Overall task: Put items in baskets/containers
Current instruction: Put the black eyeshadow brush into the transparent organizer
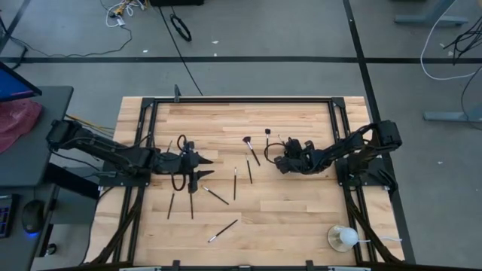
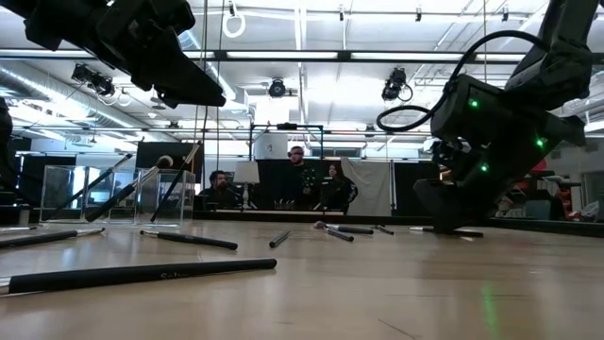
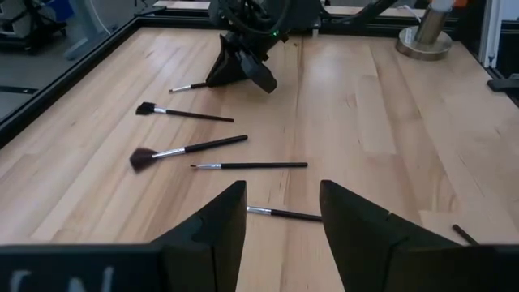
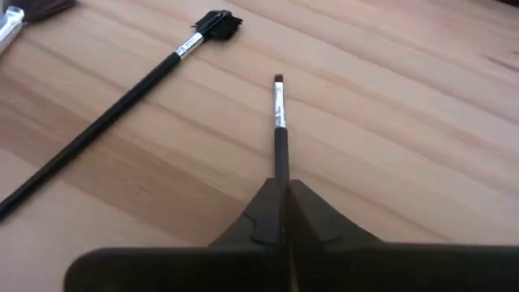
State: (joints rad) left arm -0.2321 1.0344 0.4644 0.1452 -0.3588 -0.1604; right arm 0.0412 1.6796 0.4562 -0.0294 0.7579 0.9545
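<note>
Several slim dark makeup brushes (image 1: pixel 234 183) lie flat across the wooden table. The clear holder (image 2: pixel 160 194) stands at the left in the low view with a few brushes leaning in it. My left gripper (image 3: pixel 282 191) hovers open above the table's left middle (image 1: pixel 205 167), with a thin brush (image 3: pixel 284 214) on the wood below its fingers. My right gripper (image 4: pixel 284 186) is down at the table, right of centre (image 1: pixel 276 160), shut on a thin brush. A fan-tipped brush (image 4: pixel 215 23) lies beside it. My right gripper pinches the thin brush's dark handle (image 4: pixel 281 162) between its two shut fingertips, with the fingers lying along the handle. They slant down to the table (image 2: pixel 442 223). The silver ferrule and small tuft (image 4: pixel 278 79) stick out ahead, low along the wood; whether it is lifted I cannot tell.
A white round ball-like object with a stick (image 1: pixel 343 238) sits at the table's near right corner. More brushes lie near the near edge (image 1: pixel 223 230) and left of centre (image 1: pixel 171 205). A black frame (image 1: pixel 241 99) borders the table. People sit in the room beyond (image 2: pixel 297 179).
</note>
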